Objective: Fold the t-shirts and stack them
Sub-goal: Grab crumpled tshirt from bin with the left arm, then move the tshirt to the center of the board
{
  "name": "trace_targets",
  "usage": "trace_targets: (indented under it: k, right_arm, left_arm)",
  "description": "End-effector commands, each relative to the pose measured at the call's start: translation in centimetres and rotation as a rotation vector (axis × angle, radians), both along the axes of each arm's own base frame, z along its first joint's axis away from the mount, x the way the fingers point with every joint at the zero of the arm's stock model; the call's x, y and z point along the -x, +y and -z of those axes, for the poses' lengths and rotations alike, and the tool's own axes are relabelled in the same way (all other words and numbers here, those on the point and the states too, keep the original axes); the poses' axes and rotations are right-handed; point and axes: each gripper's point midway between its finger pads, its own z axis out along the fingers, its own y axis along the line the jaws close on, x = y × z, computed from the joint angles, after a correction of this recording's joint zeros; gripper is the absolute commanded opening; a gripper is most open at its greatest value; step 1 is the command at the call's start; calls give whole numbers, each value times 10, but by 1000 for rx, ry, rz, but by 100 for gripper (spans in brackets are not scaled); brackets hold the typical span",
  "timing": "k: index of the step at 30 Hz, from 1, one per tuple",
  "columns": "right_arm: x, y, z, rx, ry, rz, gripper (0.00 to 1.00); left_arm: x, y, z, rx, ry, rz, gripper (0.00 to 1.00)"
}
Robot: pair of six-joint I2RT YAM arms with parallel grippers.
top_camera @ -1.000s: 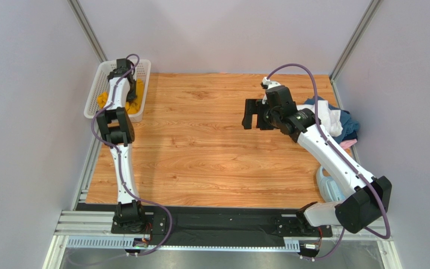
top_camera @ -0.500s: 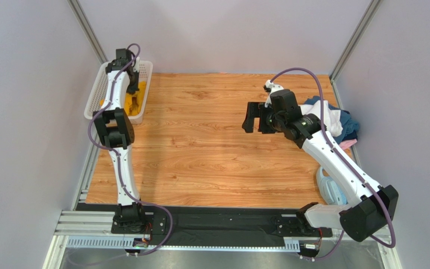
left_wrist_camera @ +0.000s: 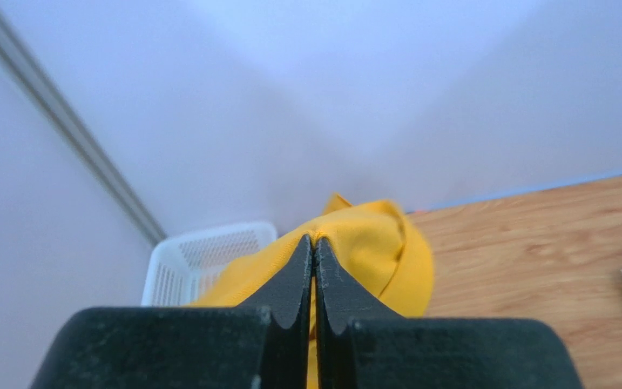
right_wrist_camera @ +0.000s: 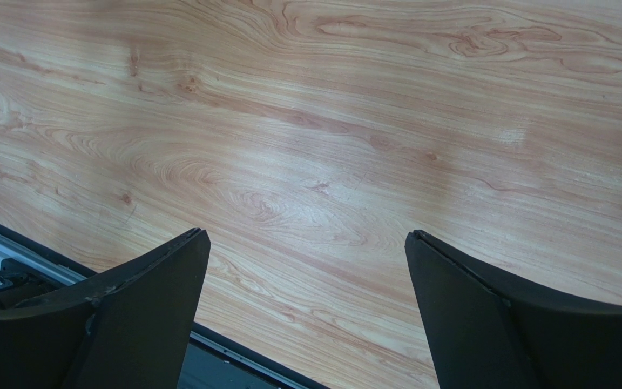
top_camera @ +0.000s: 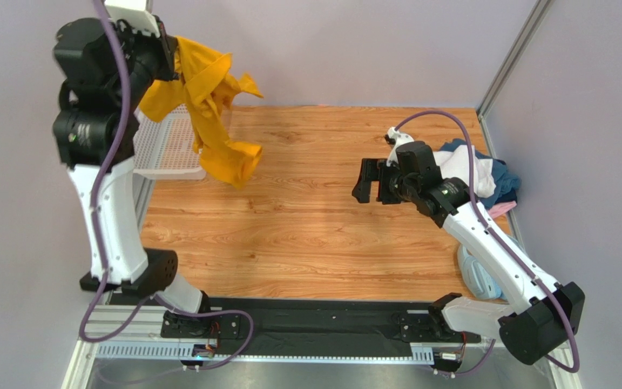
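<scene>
Yellow shirt [top_camera: 209,101] now lifted clear of basket [top_camera: 164,150].

The basket [top_camera: 164,146] sits at the far left corner of the surface [top_camera: 306,227]. A shirt [top_camera: 209,105] hangs from the left gripper [left_wrist_camera: 314,240], above the basket. A pile of shirts [top_camera: 484,174] lies far right, with the right gripper [top_camera: 367,180] to its left. The headphones [top_camera: 478,275] lie nearer.

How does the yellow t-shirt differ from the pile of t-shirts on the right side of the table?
The yellow t-shirt hangs in the air, pinched by the shut left gripper; the pile of t-shirts lies on the table, held by no gripper. The yellow t-shirt is one garment drooping downward; the pile is several, white, dark blue and pink, bunched together. Both are unfolded.
</scene>
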Motion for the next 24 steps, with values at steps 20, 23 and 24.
trace_targets:
  k: [20, 23, 24]
  right_arm:
    - [13, -5, -43, -110, -156, 1, 99]
    - [16, -7, -50, -111, -179, 0, 99]
    - [18, -9, -50, -105, -175, 1, 99]
  left_arm:
    - [112, -174, 49, -180, 132, 574, 0]
    - [103, -169, 26, -168, 66, 517, 0]
    - [98, -171, 25, -173, 60, 513, 0]
